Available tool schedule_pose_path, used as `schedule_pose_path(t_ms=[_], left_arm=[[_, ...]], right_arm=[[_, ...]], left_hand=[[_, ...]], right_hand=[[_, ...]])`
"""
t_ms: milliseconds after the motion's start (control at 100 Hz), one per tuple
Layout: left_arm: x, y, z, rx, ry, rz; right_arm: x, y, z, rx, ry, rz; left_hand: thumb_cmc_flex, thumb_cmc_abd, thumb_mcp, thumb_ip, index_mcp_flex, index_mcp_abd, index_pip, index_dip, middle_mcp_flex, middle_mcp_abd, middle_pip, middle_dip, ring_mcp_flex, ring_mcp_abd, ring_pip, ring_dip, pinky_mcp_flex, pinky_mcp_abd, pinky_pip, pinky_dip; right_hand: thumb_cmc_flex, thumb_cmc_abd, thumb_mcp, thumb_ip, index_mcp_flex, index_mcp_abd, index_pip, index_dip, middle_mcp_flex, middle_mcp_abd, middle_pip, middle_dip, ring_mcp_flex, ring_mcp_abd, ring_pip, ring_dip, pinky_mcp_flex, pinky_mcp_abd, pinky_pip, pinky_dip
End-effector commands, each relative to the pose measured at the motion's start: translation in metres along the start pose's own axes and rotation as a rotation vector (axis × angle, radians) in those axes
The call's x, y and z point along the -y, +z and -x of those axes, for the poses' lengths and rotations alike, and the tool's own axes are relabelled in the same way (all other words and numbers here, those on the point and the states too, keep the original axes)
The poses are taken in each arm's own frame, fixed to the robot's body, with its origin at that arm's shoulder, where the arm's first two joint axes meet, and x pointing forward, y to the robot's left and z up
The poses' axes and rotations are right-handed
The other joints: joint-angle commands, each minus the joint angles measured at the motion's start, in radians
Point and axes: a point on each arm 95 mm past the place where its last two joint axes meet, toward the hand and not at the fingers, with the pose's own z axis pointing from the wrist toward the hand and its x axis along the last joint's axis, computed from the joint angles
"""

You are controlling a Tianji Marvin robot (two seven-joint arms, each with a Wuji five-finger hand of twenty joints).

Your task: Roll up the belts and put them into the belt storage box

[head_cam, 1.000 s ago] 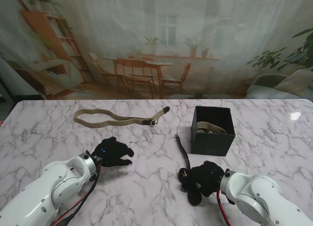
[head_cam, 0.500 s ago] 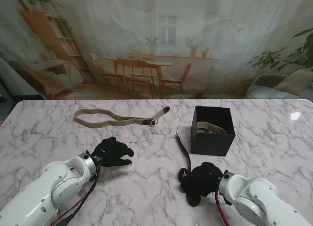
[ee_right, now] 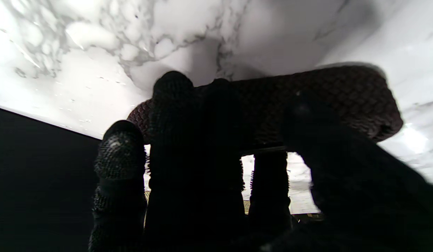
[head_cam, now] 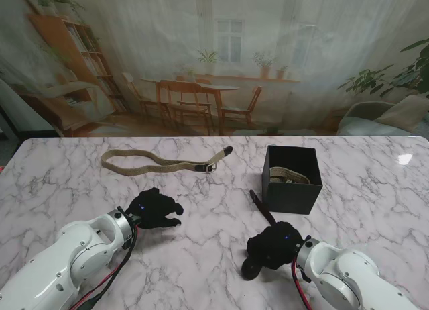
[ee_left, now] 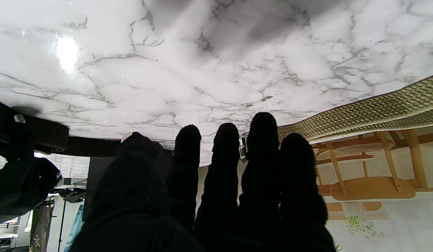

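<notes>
Dark belt (head_cam: 261,205) shorter on the counter (head_cam: 201,256) now, as our right robot hand (head_cam: 268,248) winds it in.

Compared with a second ago, we see the free tail shrunk and swung toward the black belt storage box (head_cam: 291,179), so we judge the roll is well along. Its wound part sits inside our right robot hand, fingers (ee_right: 170,105) clamped around it, near the box's front wall. Our left robot hand (head_cam: 155,208) hovers above the counter, half open, holding nothing. A tan belt (head_cam: 161,164) lies farther from us, unrolled; another tan belt (head_cam: 289,176) lies inside the box.
</notes>
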Motion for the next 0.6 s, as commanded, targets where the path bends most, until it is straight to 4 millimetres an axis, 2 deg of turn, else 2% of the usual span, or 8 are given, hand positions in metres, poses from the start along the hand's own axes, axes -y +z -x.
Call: schedule_pose_path(t_ms=[0, 130, 200, 350, 410, 520, 550, 590], left_arm=[[-0.0020, 0.0003, -0.0013, -0.004, -0.002, 0.014], [-0.0019, 0.0001, -0.0011, -0.002, -0.002, 0.009], [-0.0020, 0.0002, -0.0009, -0.001, -0.002, 0.007], [-0.0021, 0.0003, -0.0008, -0.002, -0.003, 0.006], [-0.0020, 0.0003, -0.0007, -0.003, -0.003, 0.005], [-0.0021, 0.0001, -0.0006, -0.003, -0.004, 0.003], [-0.0020, 0.0001, -0.0005, -0.003, -0.004, 0.002], [-0.0020, 0.0002, -0.0005, -0.003, -0.005, 0.002]], right_arm=[[0.0095, -0.0017, -0.0047, 0.006, -0.009, -0.038], [0.0105, -0.0033, -0.0062, 0.013, -0.023, -0.048], [0.0107, -0.0042, -0.0068, 0.016, -0.028, -0.054], [0.0113, -0.0047, -0.0083, 0.024, -0.033, -0.054], [0.0115, -0.0046, -0.0087, 0.030, -0.031, -0.053], [0.0117, -0.0047, -0.0108, 0.050, -0.016, -0.048], [0.0116, -0.0053, -0.0115, 0.060, -0.015, -0.048], [0.0114, -0.0060, -0.0122, 0.067, -0.013, -0.049]], left_hand=[[-0.007, 0.046, -0.013, 0.004, -0.026, 0.023, -0.016, 0.008, -0.010, 0.015, -0.003, -0.004, -0.016, 0.033, -0.006, -0.001, -0.008, 0.019, -0.009, 0.001], [-0.010, 0.047, -0.014, 0.004, -0.028, 0.021, -0.018, 0.007, -0.019, 0.015, -0.009, -0.007, -0.020, 0.032, -0.008, -0.002, -0.010, 0.018, -0.011, 0.001], [-0.011, 0.048, -0.014, 0.004, -0.028, 0.023, -0.019, 0.007, -0.023, 0.016, -0.011, -0.008, -0.022, 0.033, -0.009, -0.002, -0.013, 0.018, -0.012, 0.001], [-0.013, 0.049, -0.014, 0.003, -0.029, 0.023, -0.021, 0.007, -0.026, 0.017, -0.013, -0.009, -0.023, 0.033, -0.009, -0.002, -0.013, 0.018, -0.012, 0.002], [-0.016, 0.051, -0.015, 0.003, -0.030, 0.022, -0.022, 0.006, -0.026, 0.016, -0.013, -0.009, -0.023, 0.032, -0.009, -0.002, -0.013, 0.017, -0.013, 0.002], [-0.018, 0.053, -0.015, 0.003, -0.030, 0.022, -0.023, 0.006, -0.026, 0.016, -0.013, -0.009, -0.024, 0.033, -0.009, -0.002, -0.013, 0.017, -0.012, 0.003], [-0.018, 0.052, -0.015, 0.003, -0.030, 0.022, -0.023, 0.006, -0.026, 0.016, -0.013, -0.009, -0.024, 0.033, -0.009, -0.002, -0.014, 0.017, -0.013, 0.003], [-0.018, 0.053, -0.015, 0.003, -0.030, 0.023, -0.023, 0.006, -0.026, 0.017, -0.013, -0.009, -0.024, 0.033, -0.009, -0.002, -0.015, 0.017, -0.013, 0.003]], right_hand=[[-0.073, 0.065, -0.058, -0.009, 0.220, -0.088, 0.338, 0.152, -0.162, -0.004, -0.056, 0.032, -0.053, 0.004, -0.057, 0.006, -0.045, 0.050, -0.016, -0.009], [-0.093, 0.044, -0.071, -0.011, 0.278, -0.151, 0.375, 0.243, -0.489, 0.049, -0.075, 0.075, -0.263, -0.014, -0.130, 0.024, -0.115, 0.064, -0.060, 0.006], [-0.112, 0.026, -0.065, -0.011, 0.332, -0.102, 0.402, 0.252, -0.658, 0.081, -0.115, 0.006, -0.393, -0.001, -0.162, -0.008, -0.152, 0.083, -0.096, 0.018], [-0.108, 0.009, -0.061, -0.014, 0.349, -0.089, 0.436, 0.132, -0.780, 0.130, -0.223, -0.176, -0.529, 0.075, -0.388, -0.192, -0.218, 0.166, -0.210, -0.003], [-0.106, 0.009, -0.064, -0.014, 0.341, -0.096, 0.437, 0.118, -0.801, 0.127, -0.256, -0.254, -0.547, 0.101, -0.438, -0.234, -0.236, 0.192, -0.248, -0.021], [-0.113, 0.019, -0.080, -0.014, 0.290, -0.110, 0.401, 0.087, -0.796, 0.139, -0.248, -0.271, -0.565, 0.122, -0.485, -0.268, -0.267, 0.226, -0.299, -0.047], [-0.113, 0.031, -0.103, -0.006, 0.220, -0.130, 0.331, 0.063, -0.772, 0.126, -0.204, -0.242, -0.553, 0.098, -0.471, -0.261, -0.273, 0.216, -0.300, -0.053], [-0.125, 0.037, -0.120, -0.002, 0.176, -0.139, 0.292, 0.076, -0.773, 0.112, -0.180, -0.210, -0.552, 0.075, -0.451, -0.243, -0.280, 0.207, -0.293, -0.051]])
